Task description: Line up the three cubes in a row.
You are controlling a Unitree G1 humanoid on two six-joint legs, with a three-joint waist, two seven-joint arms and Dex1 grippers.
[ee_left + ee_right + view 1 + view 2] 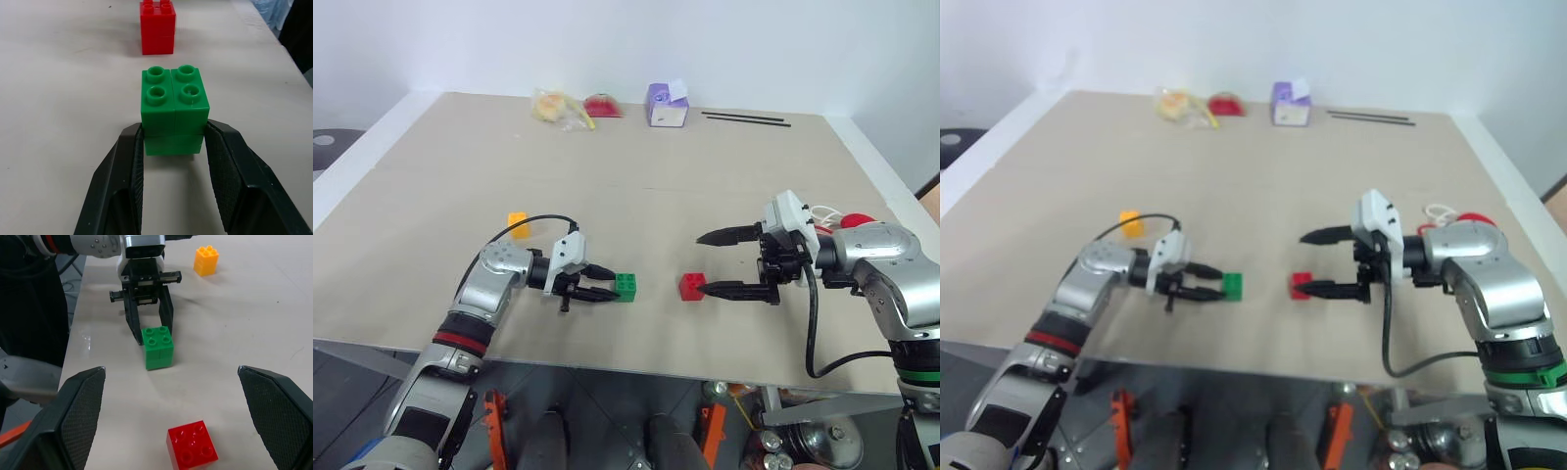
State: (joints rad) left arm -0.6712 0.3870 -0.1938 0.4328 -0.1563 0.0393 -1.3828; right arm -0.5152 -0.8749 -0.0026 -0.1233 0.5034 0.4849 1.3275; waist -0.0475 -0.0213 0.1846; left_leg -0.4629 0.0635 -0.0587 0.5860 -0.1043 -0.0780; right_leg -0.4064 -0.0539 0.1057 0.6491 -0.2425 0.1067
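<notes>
The green cube (627,286) sits on the tan table near its front edge, and my left gripper (610,284) is shut on its near end; in the left wrist view both fingers (222,166) press the cube's (174,105) lower sides. A short way to its right stands the red cube (692,286). My right gripper (711,262) is open wide, pointing left, with its lower fingertip just right of the red cube (191,449). The yellow-orange cube (518,224) stands apart, further back on the left, behind my left arm.
Along the table's far edge lie a yellowish bag (551,106), a red object (602,105), a purple-and-white box (667,106) and two black sticks (744,119). A red pouch with white cord (850,217) sits behind my right arm. The table's front edge (607,354) is close below the cubes.
</notes>
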